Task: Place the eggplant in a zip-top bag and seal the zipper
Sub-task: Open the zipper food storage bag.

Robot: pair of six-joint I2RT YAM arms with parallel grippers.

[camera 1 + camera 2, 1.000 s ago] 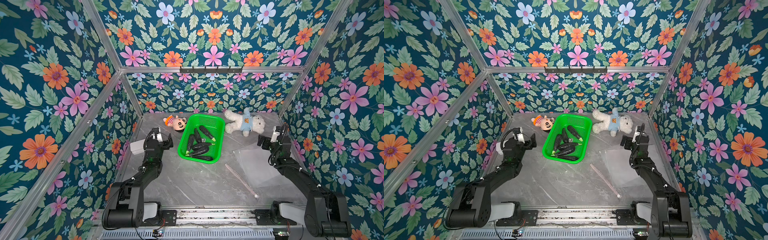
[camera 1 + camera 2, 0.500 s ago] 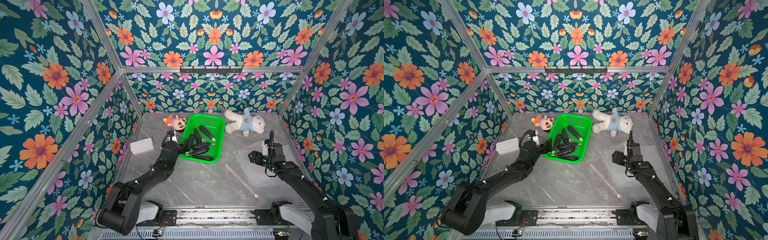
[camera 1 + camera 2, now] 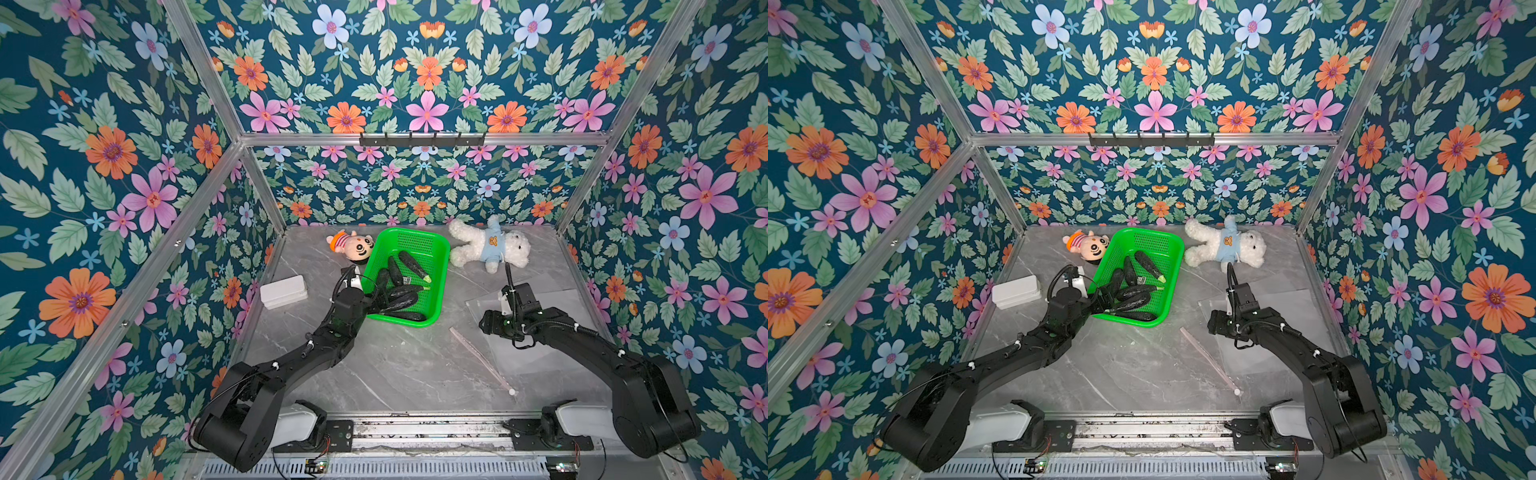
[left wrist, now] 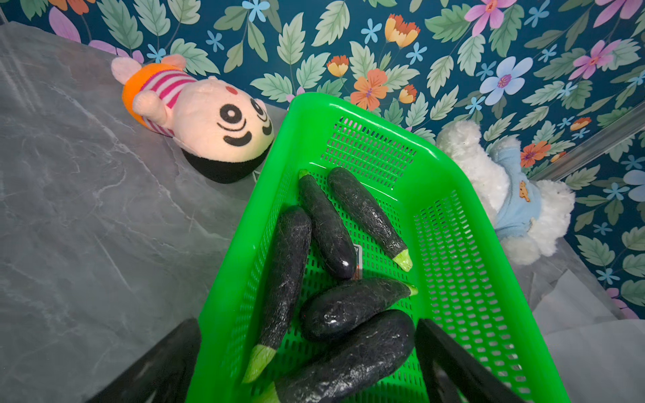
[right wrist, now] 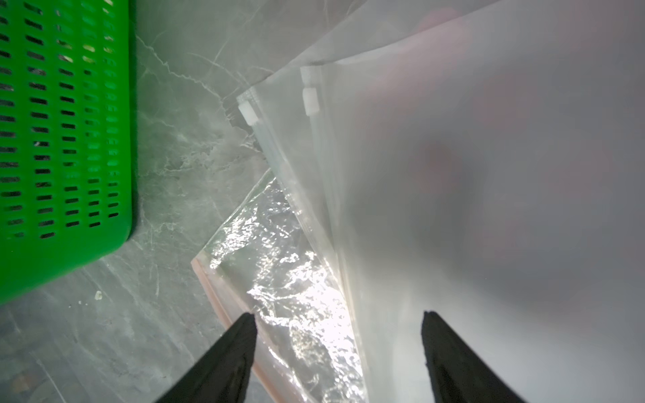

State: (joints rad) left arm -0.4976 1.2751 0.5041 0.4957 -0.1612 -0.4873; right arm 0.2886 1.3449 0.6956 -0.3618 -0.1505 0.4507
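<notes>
Currently, two reaches are in hand and nothing is held. The left gripper [image 4: 304, 328] is seen with jaws spread wide at the near end of the green basket [image 4: 471, 279]. The nearest eggplant [image 4: 349, 356] lies between the fingers and is not yet gripped. One finger appears to be outside the basket wall. It is judged that both fingers should be brought inside before closing, or the wall will be pinched along with the eggplant. The grip should be taken across the thick middle, since the skin looks glossy and a tip grip could slip. Five more eggplants lie just beside it, some touching, so a straight lift is advised.

The right gripper [image 5: 338, 315] is held over the zip-top bag [image 3: 519, 357], jaws apart, nothing clamped. The bag lies flat on the table on the right side, near the basket but apart from it. The zipper [image 5: 223, 303] runs just beside one fingertip, and its slider [image 3: 512, 391] sits at the near end. Other clear bags overlap it, so only the top lip of the pink-edged bag should be caught. Whether the mouth is open cannot be told.
</notes>
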